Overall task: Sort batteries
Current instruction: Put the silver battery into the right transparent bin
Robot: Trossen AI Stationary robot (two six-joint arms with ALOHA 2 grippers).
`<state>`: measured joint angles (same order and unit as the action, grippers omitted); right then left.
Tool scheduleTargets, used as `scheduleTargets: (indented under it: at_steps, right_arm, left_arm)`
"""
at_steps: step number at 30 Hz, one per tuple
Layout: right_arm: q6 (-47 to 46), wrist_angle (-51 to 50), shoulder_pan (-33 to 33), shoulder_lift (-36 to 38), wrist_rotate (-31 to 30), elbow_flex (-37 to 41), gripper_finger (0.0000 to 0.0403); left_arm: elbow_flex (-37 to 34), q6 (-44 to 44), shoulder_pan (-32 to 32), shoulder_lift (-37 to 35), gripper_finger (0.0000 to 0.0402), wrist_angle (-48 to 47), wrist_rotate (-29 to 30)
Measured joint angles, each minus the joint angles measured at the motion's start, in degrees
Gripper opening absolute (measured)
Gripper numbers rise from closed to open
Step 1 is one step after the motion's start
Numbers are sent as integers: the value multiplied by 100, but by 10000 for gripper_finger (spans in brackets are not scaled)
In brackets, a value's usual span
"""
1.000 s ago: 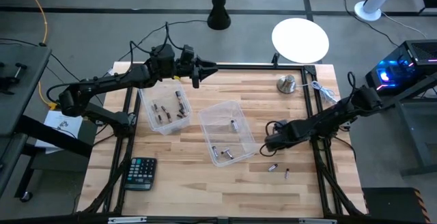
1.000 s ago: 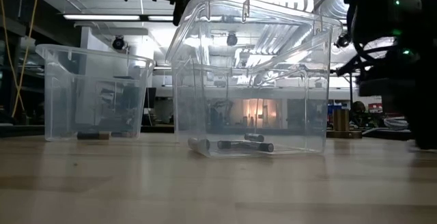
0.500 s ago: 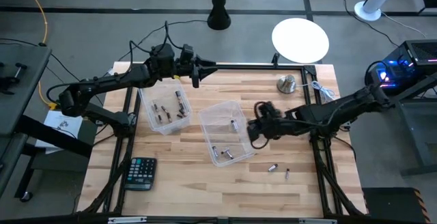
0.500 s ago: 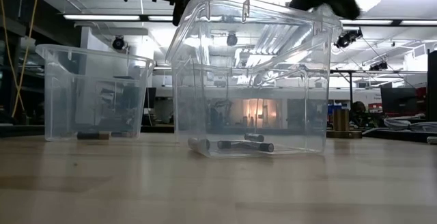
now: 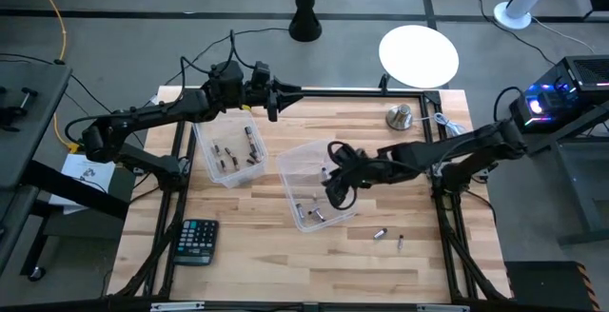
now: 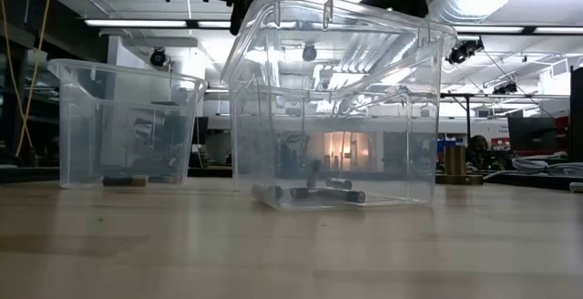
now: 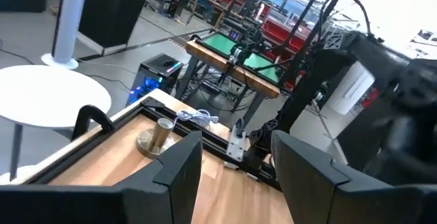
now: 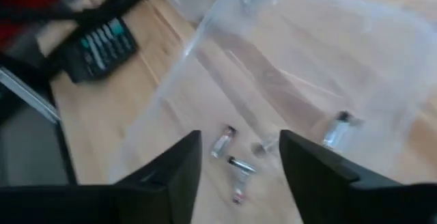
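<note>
Two clear plastic bins stand on the wooden table: a left bin and a middle bin, each with several batteries on its floor. My right gripper hangs open over the middle bin, above the batteries lying there. In the low view one battery stands nearly on end among those lying flat. Two loose batteries lie on the table to the right of the middle bin. My left gripper waits open in the air by the left bin's far corner.
A black calculator lies near the table's front left. A silver metal knob and a white cable sit at the far right. Bare wood lies in front of both bins.
My right gripper has risen from the table surface right of the middle bin and gone toward the table's left, coming over that bin. A battery that was not there before now stands nearly on end on the bin's floor.
</note>
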<state>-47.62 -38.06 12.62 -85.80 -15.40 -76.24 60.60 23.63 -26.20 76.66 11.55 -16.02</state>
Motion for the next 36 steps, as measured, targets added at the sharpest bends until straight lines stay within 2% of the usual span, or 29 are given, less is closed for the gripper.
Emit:
scheduleTargets:
  at_steps: [4,6,9,12,15,19,24,29,36]
  right_arm:
    - [-121,-2094,285,19,-7,-892,213]
    - [-750,-3021,603,22,111,-1038,214]
    - [-2038,-4013,1156,10,820,-885,215]
    - [-3073,-3996,1814,10,1686,-319,215]
    - [-3330,-3054,2458,0,1961,429,215]
    - [-2178,-1405,2867,-57,1867,1384,215]
    - [-73,-1313,2769,-473,1416,1826,215]
    - [1961,-1218,2627,-992,1208,1994,215]
    - [2802,-965,2566,-1536,1239,2071,215]
  left_arm:
    - [0,1,61,0,168,-53,-526]
    - [1,-119,194,0,168,-233,-1004]
    - [2,-382,522,-7,168,-895,-1554]
    - [2,-835,941,-42,168,-1866,-1507]
    - [2,-1280,1317,-42,168,-2652,-1140]
    - [2,-1764,1642,-34,168,-2938,-224]
    - [2,-1923,1744,-28,168,-2753,479]
    - [2,-1688,1742,-27,168,-2787,626]
    - [2,-1414,1742,-26,168,-2804,630]
